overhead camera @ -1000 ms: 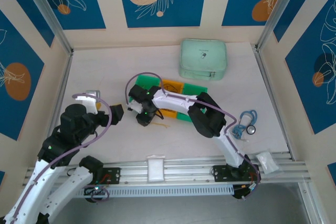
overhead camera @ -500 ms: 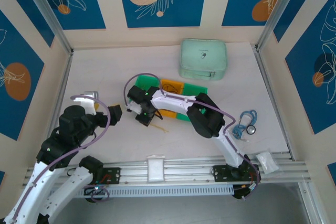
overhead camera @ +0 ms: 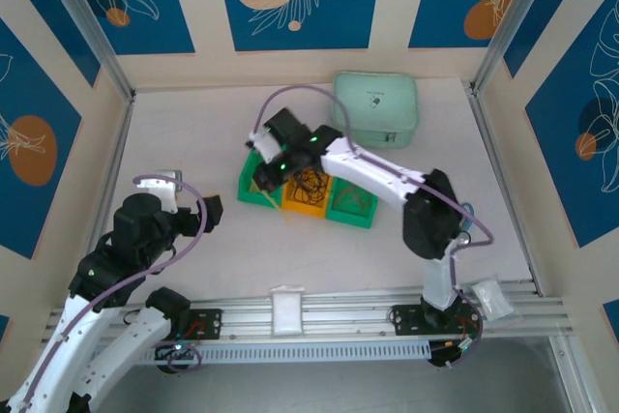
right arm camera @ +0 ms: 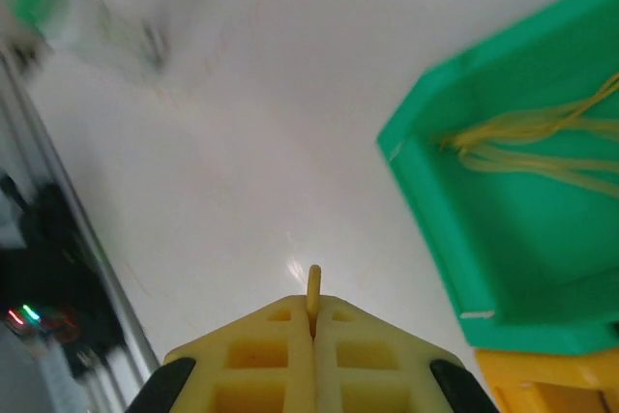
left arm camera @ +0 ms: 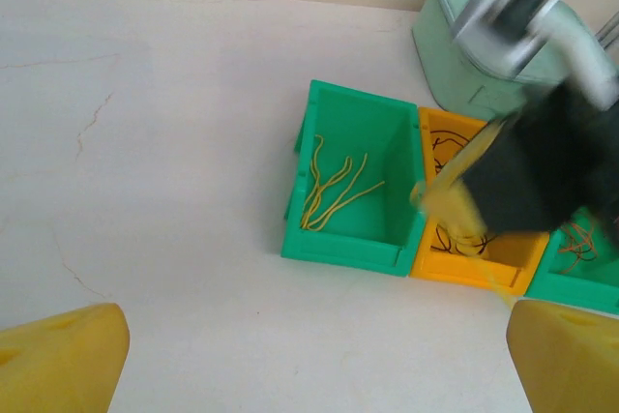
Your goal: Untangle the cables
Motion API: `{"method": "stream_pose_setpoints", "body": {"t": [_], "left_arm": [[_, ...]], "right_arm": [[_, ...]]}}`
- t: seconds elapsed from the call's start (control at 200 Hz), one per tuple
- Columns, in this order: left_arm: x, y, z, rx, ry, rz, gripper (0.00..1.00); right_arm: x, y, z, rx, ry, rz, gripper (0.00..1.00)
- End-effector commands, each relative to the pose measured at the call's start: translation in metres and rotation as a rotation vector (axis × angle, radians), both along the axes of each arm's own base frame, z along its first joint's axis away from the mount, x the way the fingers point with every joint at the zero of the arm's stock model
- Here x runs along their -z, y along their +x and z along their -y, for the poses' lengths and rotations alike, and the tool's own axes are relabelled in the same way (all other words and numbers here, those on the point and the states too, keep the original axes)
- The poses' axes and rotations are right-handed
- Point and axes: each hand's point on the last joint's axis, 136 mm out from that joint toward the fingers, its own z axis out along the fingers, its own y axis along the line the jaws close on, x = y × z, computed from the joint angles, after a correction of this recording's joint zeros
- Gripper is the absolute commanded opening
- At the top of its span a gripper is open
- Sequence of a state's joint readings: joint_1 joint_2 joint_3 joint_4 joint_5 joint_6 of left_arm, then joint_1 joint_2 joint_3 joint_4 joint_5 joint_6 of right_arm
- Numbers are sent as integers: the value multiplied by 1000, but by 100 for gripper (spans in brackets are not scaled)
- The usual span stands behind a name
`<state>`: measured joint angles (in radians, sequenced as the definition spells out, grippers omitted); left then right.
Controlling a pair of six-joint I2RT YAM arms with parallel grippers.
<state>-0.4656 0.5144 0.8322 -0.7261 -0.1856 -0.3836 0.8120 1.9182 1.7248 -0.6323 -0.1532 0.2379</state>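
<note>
Three small bins stand in a row mid-table. The left green bin [overhead camera: 253, 184] holds yellow cables [left arm camera: 334, 191], also seen from the right wrist as yellow cables [right arm camera: 527, 142]. Black cables [overhead camera: 308, 181] lie in the orange bin [left arm camera: 474, 268], and red-orange cables [left arm camera: 580, 242] in the right green bin [overhead camera: 354, 205]. My right gripper [right arm camera: 313, 309] hovers over the bins' near left side, shut on a thin yellow cable whose stub [right arm camera: 313, 282] pokes out between the pads. From the left wrist it is a blurred right gripper [left arm camera: 450, 202]. My left gripper [overhead camera: 208, 212] is open, raised and left of the bins, its fingers [left arm camera: 58, 360] empty.
A mint green case [overhead camera: 375, 108] sits behind the bins. A blue stethoscope-like item [overhead camera: 455, 229] lies at the right, a small plastic bag [overhead camera: 488, 297] near the right arm's base. An aluminium rail [overhead camera: 290, 311] runs along the near edge.
The right arm has swung from the table in front of the bins up and back over them, its jaws closing on the yellow cable. The left arm has barely moved.
</note>
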Motion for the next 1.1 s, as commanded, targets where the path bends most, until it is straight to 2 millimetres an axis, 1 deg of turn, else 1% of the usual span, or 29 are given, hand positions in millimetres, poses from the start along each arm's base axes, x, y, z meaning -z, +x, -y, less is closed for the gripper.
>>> {"method": "stream_pose_setpoints", "body": {"t": [0.0, 0.05, 0.12, 0.22, 0.32, 0.475, 0.645, 0.75, 0.805, 0.995, 1.095], "left_arm": [[4, 3, -2, 0, 29, 2, 100], [4, 3, -1, 4, 29, 0, 100], [4, 4, 1, 10, 27, 0, 100], [4, 5, 3, 24, 30, -3, 100], [5, 7, 6, 31, 28, -4, 100], [13, 13, 14, 51, 16, -27, 100], [18, 19, 23, 82, 11, -34, 99], [18, 21, 26, 97, 12, -23, 100], [18, 21, 26, 99, 12, -17, 99], [20, 24, 27, 101, 18, -9, 99], [23, 26, 31, 112, 10, -7, 99]], "right_arm": [[-34, 22, 7, 157, 190, -83, 0], [-42, 39, 14, 233, 259, -95, 0], [-48, 58, 22, 312, 324, -91, 0], [-51, 77, 23, 377, 377, -69, 0], [-44, 92, 17, 434, 407, -47, 0], [-32, 117, 4, 524, 419, 89, 0], [-10, 140, -6, 600, 394, 189, 0], [2, 151, -6, 635, 360, 235, 0], [8, 154, -6, 636, 338, 246, 0], [27, 155, -3, 616, 250, 296, 0], [36, 155, -3, 592, 219, 287, 0]]}}
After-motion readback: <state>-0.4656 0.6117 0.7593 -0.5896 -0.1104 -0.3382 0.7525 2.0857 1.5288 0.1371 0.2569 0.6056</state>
